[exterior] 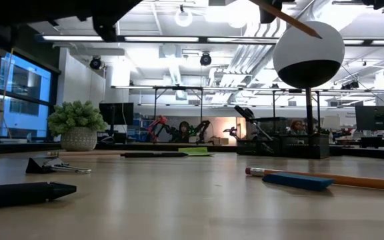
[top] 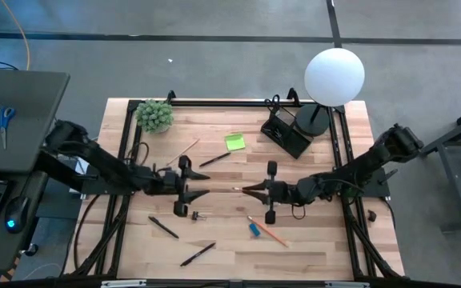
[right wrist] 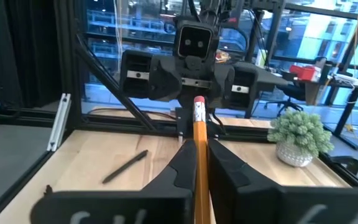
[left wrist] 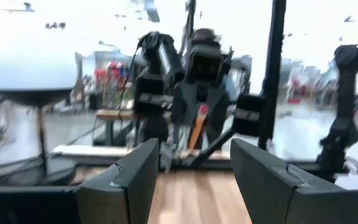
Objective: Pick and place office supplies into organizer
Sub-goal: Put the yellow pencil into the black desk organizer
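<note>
Right hand (top: 246, 190): above mid-desk, fingers clamped on a pencil (right wrist: 199, 155), eraser end pointing at the left hand.
Left hand (top: 202, 193): directly opposite, fingers spread, empty, just short of the pencil's end.
Organizer (top: 286, 133): far side of the desk (top: 310, 248), beside the lamp (top: 334, 76).
Sticky pad (top: 234, 142): between plant (top: 155, 115) and organizer.
Pens (top: 198, 254): scattered on the near desk.
Second pencil (top: 269, 232): touching the blue piece (top: 254, 229), near right.
Clip (top: 198, 215): near the left hand.
</note>
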